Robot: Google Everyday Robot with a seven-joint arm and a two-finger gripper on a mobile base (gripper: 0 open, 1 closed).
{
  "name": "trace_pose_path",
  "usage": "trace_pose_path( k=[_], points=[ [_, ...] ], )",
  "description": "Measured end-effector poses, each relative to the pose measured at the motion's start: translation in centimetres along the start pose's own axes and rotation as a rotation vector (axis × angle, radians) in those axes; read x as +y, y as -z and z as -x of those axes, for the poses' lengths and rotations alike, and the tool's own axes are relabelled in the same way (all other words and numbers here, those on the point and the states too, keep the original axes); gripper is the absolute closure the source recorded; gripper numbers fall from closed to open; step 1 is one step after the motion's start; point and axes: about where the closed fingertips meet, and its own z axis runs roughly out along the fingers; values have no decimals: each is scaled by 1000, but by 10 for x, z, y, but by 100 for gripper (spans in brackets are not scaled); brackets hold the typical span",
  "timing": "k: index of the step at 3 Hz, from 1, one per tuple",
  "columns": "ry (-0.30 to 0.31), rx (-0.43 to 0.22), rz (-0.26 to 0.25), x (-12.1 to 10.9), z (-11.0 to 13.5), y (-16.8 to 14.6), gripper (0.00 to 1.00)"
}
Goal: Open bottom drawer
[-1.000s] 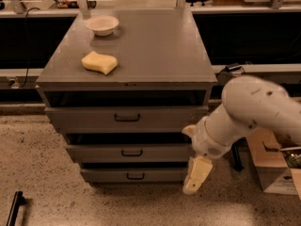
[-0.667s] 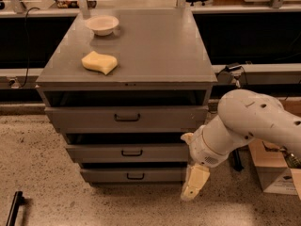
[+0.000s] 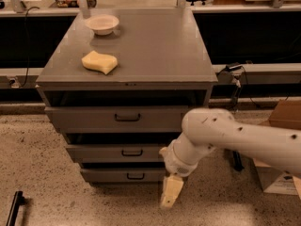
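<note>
The grey cabinet [image 3: 141, 55] has three drawers. The bottom drawer [image 3: 108, 175] is the lowest and slimmest, with a small black pull handle [image 3: 135, 176]; it stands out only slightly, like the ones above. My gripper [image 3: 170, 193] hangs from the white arm [image 3: 221, 135], pointing down at the floor just right of and in front of the bottom drawer's handle, not touching it. The middle drawer [image 3: 113, 152] and top drawer [image 3: 117, 118] sit above.
On the cabinet top lie a yellow sponge [image 3: 99, 62] and a white bowl [image 3: 102, 24]. A cardboard box [image 3: 282, 149] stands on the floor at right. A black object [image 3: 15, 207] lies at bottom left. The floor is speckled terrazzo.
My arm and gripper have shifted left, moving closer to the bottom drawer's front. The drawers have not moved.
</note>
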Motion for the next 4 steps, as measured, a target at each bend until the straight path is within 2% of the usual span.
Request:
trace_pose_path(
  k=[1,2,3,4],
  points=[
    [-3,-75,-9,2,-9,-59,0],
    [-15,-120,-70,-16,-2,-67,0],
    [-21,-112,-28,-16,-6,-74,0],
    [-62,-160,-27,-29,-32,-107,0]
  ],
)
